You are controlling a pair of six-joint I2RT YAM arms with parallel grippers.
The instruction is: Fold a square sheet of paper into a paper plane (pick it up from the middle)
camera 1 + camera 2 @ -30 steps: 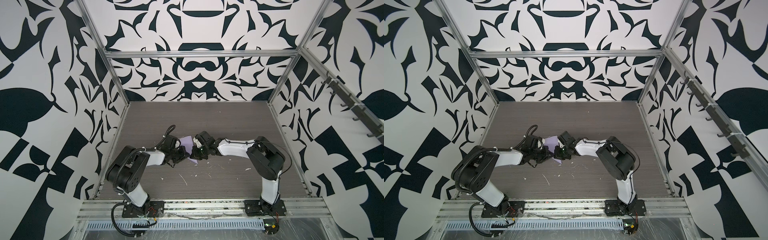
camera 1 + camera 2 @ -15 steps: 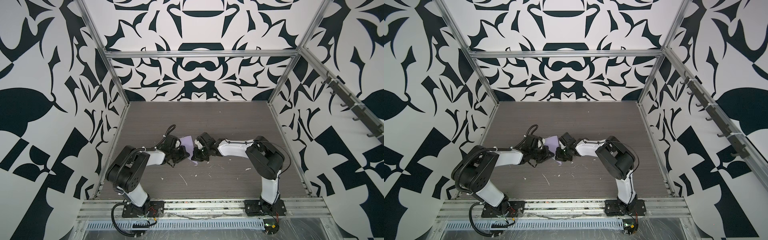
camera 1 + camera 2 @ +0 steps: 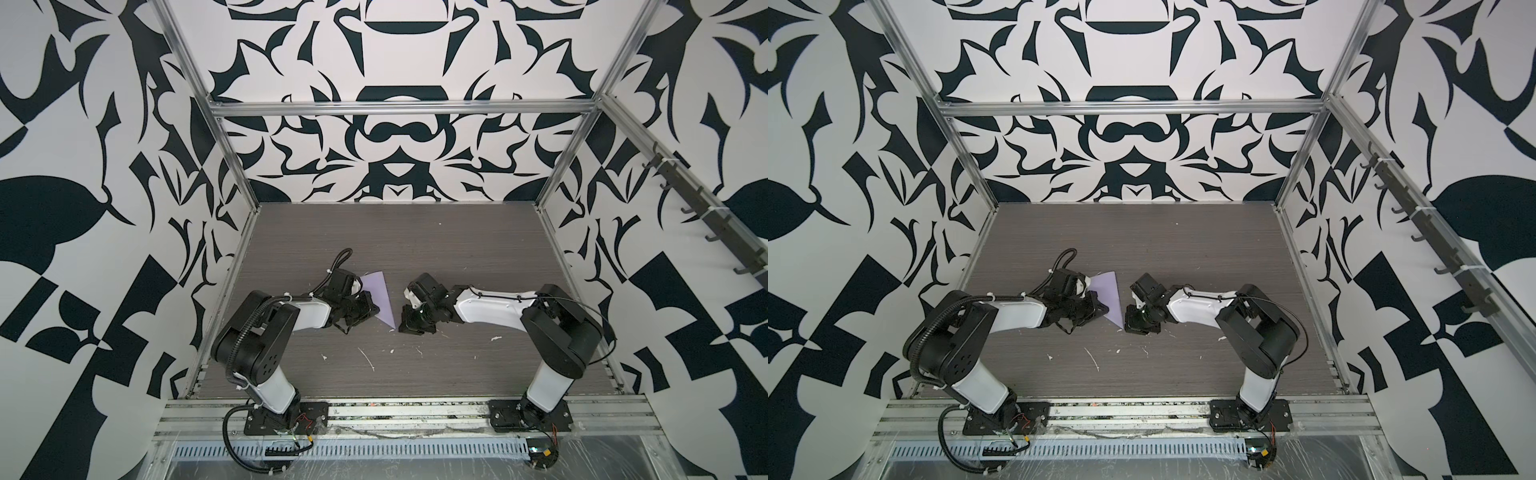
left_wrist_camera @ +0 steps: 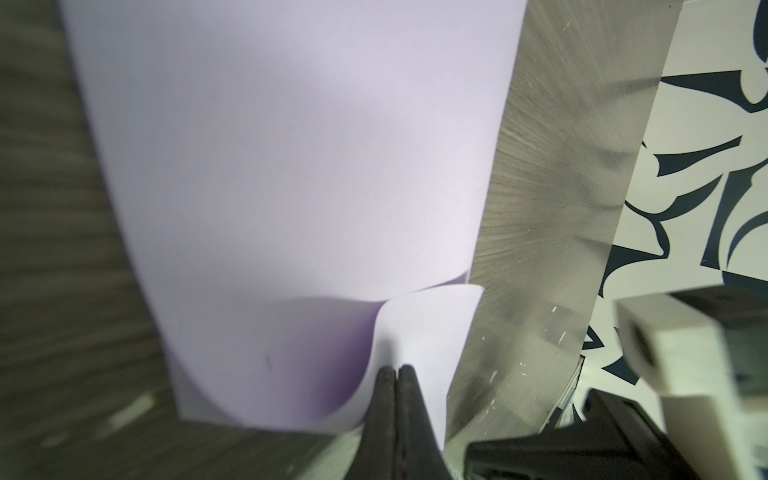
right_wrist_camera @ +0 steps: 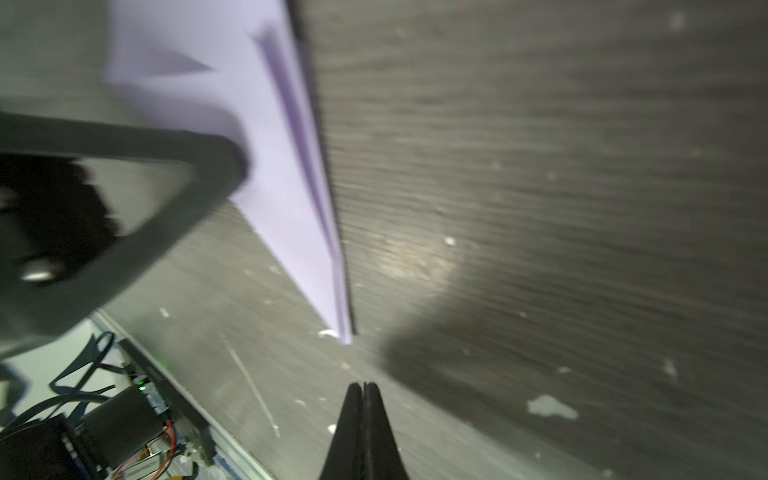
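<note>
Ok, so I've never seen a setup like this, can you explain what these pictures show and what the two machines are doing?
They are two black-and-white robot arms on a grey wood-grain table, each ending in a two-fingered gripper. Two pictures look down from overhead; two come from cameras on the wrists. On the table lie a partly folded lilac-purple sheet of paper and small white flecks. The left gripper is shut and seems to pinch a curled flap of the paper. The right gripper is shut on nothing, close to the paper's pointed tip.
</note>
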